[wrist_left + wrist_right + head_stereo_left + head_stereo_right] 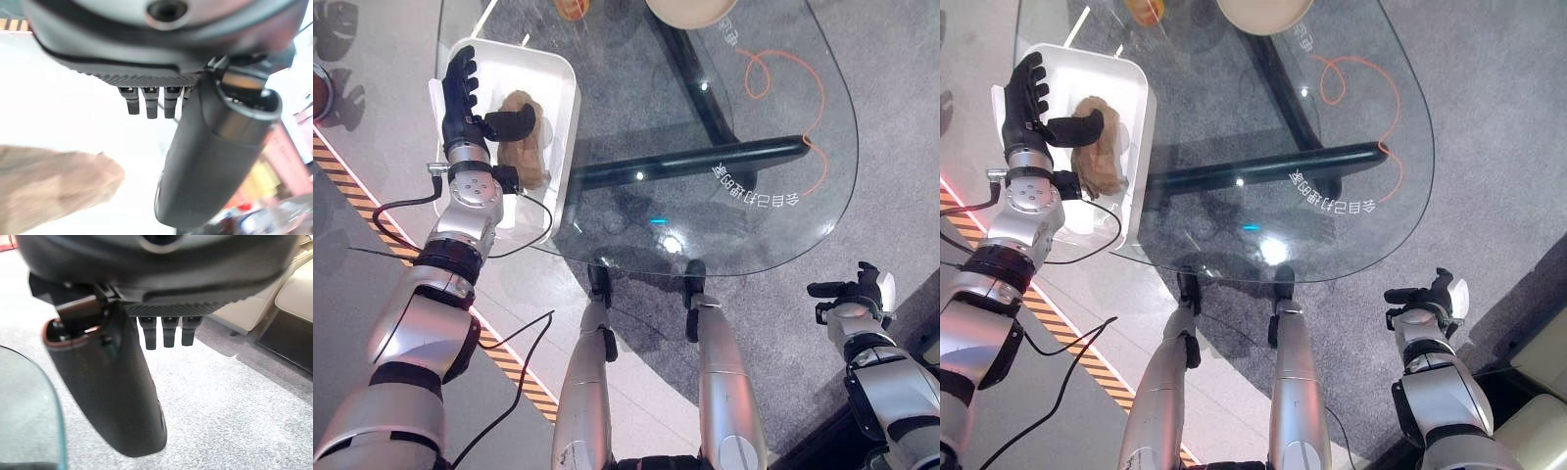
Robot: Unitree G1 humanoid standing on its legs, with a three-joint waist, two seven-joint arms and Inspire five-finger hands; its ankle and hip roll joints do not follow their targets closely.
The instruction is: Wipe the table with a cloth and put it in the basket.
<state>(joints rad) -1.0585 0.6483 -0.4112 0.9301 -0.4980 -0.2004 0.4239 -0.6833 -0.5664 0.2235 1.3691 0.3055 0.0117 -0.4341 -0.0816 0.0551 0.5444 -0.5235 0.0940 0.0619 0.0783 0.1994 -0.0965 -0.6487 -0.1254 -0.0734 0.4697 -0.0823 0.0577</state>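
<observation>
A crumpled brown cloth (526, 137) lies inside the white basket (558, 73) at the left end of the glass table (744, 215). My left hand (462, 98) hovers over the basket's left part, fingers straight and thumb spread toward the cloth, holding nothing. The left wrist view has the cloth (49, 186) lying loose on the basket's white floor below the thumb (210, 161). My right hand (1425, 299) hangs off the table at the lower right above grey carpet, fingers relaxed and empty.
At the table's far edge sit a beige bowl (690, 10) and a small orange object (572, 8). An orange printed line loops on the glass on the right. A striped floor line (509, 367) runs diagonally at the left.
</observation>
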